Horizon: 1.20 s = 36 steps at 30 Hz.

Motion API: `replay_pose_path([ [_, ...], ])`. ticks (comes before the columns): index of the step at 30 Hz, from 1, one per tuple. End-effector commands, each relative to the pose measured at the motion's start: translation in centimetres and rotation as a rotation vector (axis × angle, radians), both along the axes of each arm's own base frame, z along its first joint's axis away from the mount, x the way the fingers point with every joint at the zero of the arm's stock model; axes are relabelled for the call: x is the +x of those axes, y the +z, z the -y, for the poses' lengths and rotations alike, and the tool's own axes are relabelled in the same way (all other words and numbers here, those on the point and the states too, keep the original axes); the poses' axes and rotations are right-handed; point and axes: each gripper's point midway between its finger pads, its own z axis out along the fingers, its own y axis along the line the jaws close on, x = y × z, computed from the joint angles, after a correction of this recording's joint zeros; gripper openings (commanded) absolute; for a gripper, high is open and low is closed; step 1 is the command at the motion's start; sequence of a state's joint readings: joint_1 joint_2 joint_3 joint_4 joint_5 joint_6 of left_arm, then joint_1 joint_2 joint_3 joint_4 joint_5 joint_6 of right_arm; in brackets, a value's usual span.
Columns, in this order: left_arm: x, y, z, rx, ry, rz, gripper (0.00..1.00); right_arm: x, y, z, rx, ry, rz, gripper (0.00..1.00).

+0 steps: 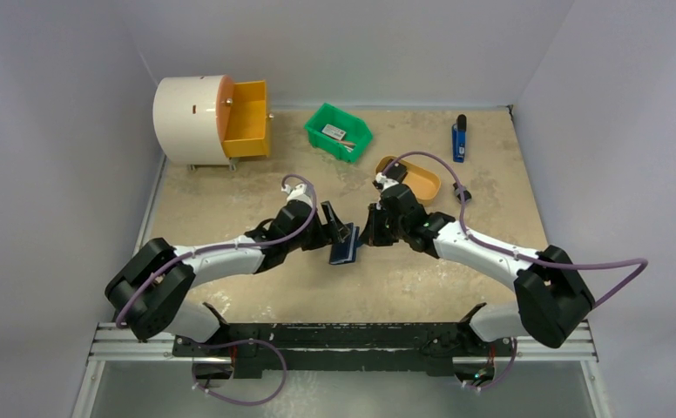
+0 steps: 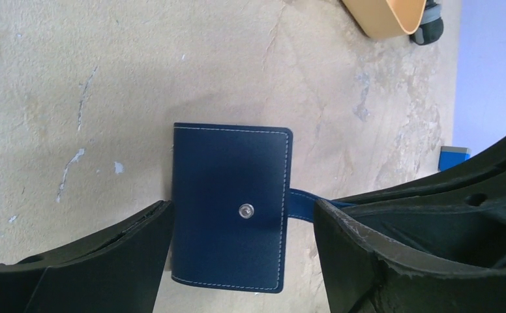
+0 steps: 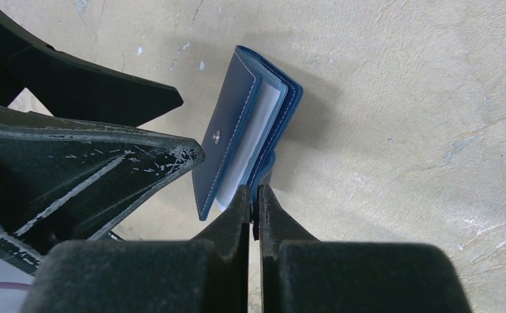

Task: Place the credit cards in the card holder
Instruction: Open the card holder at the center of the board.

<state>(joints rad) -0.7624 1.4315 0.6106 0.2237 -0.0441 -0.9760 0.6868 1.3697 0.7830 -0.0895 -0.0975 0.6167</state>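
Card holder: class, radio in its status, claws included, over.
Left claw open, straddling holder. Right claw shut on its tab. Holder ajar, pale sheets inside. Nothing blocking seen.

both sides of the card holder (image 1: 345, 250) were blocked: the left gripper (image 2: 242, 215) straddled it with fingers spread wide, and the right gripper (image 3: 253, 195) sat pinched on its tab. bare table (image 1: 230, 187) lay open beyond the left arm. the orange dish (image 1: 415, 180) crowded the right wrist.
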Motion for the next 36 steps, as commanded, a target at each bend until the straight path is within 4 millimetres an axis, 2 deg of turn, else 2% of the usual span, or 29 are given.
replay_pose_path([
  [1,1.3,4.2,1.5,-0.072,-0.022,0.110,0.78,0.6,1.9,-1.0,0.049,0.031,0.059,0.00],
  [10,1.4,4.4,1.4,-0.039,-0.045,0.138,0.85,0.5,3.2,-1.2,0.072,0.052,0.088,0.00],
  [19,1.1,4.6,2.0,-0.013,-0.089,0.148,0.85,0.5,4.6,-1.9,0.117,0.085,0.117,0.00],
  [28,0.8,3.3,2.0,0.047,-0.100,0.123,0.83,0.4,5.1,-2.0,0.130,0.094,0.128,0.00],
  [36,1.2,1.8,0.7,0.126,-0.044,0.100,0.77,0.3,4.7,-1.5,0.110,0.085,0.128,0.00],
])
